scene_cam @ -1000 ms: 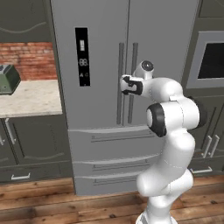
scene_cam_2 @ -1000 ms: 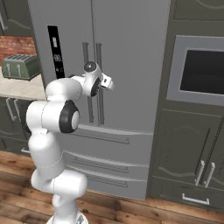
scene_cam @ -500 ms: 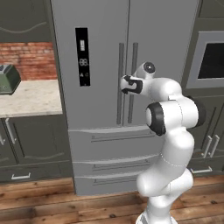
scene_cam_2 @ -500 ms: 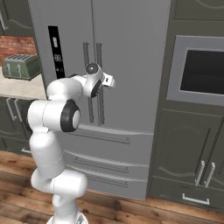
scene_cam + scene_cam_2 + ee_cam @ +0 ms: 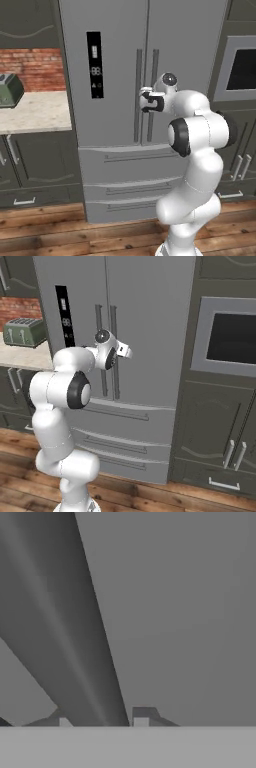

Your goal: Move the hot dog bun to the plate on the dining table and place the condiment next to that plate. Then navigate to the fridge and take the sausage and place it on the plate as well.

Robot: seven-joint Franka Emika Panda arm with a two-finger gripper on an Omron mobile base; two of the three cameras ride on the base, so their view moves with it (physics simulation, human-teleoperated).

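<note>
The tool (image 5: pixel 144 100) is clamped shut around the right-hand door handle (image 5: pixel 75 642) of the fridge (image 5: pixel 115 60); in the hand view the grey bar runs between the two finger tips (image 5: pixel 141 714), with the flat door face behind it. The sausage is presumably inside the closed fridge; I cannot see it, nor the plate, the bun or the condiment. The step in hand looks like opening the door to reach the sausage. To do it well, the pull should follow the door's arc about its outer hinge edge rather than go straight back, with the grip square on the bar so it does not slide along it, and the base (image 5: pixel 75 503) kept out of the swing. Compared with a second ago, the jaws are still at the handle, and the arm (image 5: pixel 60 396) and fridge sit almost as before.
</note>
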